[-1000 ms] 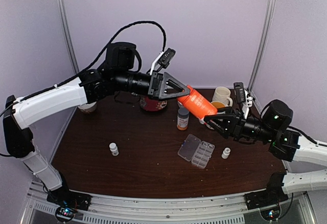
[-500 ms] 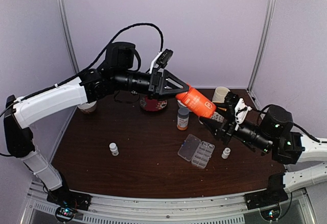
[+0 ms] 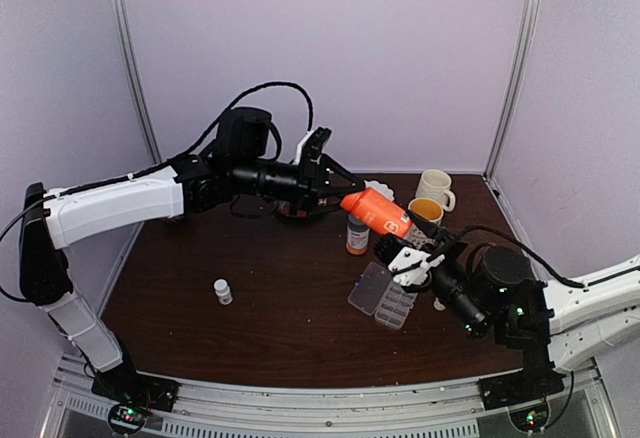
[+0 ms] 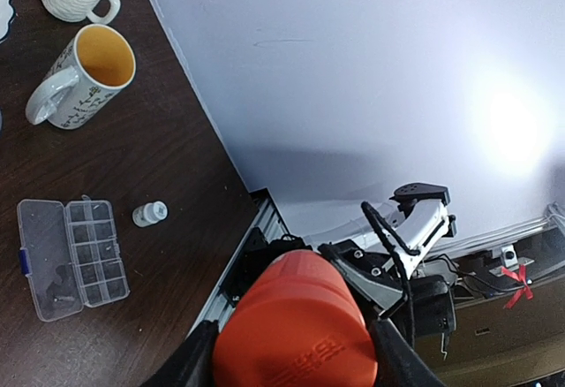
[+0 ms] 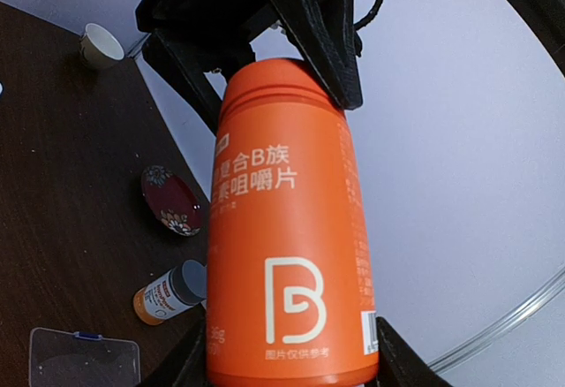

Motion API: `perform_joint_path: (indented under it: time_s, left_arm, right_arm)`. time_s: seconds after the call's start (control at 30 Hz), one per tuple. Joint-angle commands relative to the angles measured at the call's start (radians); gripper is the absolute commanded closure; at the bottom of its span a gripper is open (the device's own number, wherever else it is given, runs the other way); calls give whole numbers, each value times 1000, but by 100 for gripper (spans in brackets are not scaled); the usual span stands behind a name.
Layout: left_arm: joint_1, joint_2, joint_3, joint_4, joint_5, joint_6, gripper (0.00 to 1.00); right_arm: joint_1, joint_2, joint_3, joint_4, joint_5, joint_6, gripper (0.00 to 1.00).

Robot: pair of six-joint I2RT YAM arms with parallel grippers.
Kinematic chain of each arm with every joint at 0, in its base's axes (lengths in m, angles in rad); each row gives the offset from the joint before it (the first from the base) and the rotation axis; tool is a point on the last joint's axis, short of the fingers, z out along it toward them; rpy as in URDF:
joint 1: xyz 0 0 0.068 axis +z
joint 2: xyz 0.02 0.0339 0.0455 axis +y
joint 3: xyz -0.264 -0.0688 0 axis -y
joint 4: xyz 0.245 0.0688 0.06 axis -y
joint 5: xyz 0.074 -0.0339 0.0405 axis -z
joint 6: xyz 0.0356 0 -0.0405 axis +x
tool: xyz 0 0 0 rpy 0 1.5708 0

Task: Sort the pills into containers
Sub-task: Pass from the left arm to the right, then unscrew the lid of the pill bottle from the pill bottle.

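An orange bottle (image 3: 376, 211) hangs tilted in the air above the table, held at both ends. My left gripper (image 3: 349, 199) is shut on its upper end, and its fingers (image 4: 196, 362) flank the bottle (image 4: 296, 325) in the left wrist view. My right gripper (image 3: 406, 237) is shut on its lower end, its fingers (image 5: 187, 362) pressed against the bottle (image 5: 287, 237). The clear organiser box with the containers (image 3: 383, 295) lies open on the table below. No pills show.
A grey-capped amber bottle (image 3: 357, 234) stands just behind the box. Two mugs (image 3: 434, 187) sit at the back right and a red dish (image 5: 172, 200) at the back. A small white vial (image 3: 223, 291) stands at the left and another vial (image 4: 150, 214) stands near the box.
The right arm has turned its gripper about a quarter turn and now holds it roughly level at the bottle. The left arm has lowered the bottle slightly. Both grips hold.
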Motion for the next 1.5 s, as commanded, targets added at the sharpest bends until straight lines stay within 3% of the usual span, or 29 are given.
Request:
perform_joint_path:
  time_s: [0.0,0.1,0.13,0.43,0.63,0.77,0.97,1.1,1.27,1.47]
  left_arm:
    - [-40,-3,-38,87,-34,27,48]
    - [-34,-52,-80,162,-53,74,7]
    - [-30,-73,-90,173,-60,91,3]
    - [-3,-200,-52,101,-30,416,2]
    - [-7,-294,-152,243,50,599,2]
    - [-44,-371,-207,182,17,890,2]
    - [-160,-484,-304,4,-50,1524,2]
    - [-200,-507,-338,-99,-61,1748,2]
    - [-231,-496,-355,-118,-212,1803,2]
    - [-233,-470,-340,-120,-245,1781,6]
  right_arm:
    - [32,-29,38,-46,-103,4,82]
    - [36,-95,71,-207,-177,166,79]
    - [36,-118,69,-233,-202,212,79]
    - [35,-292,50,-390,-367,561,80]
    - [33,-340,69,-510,-475,690,81]
    - [13,-352,102,-573,-585,768,83]
    - [-58,-317,165,-651,-809,905,83]
    - [-141,-262,197,-638,-1036,1039,84]
    - [-259,-170,223,-591,-1312,1126,86]
    - [-261,-134,240,-564,-1328,1134,86]
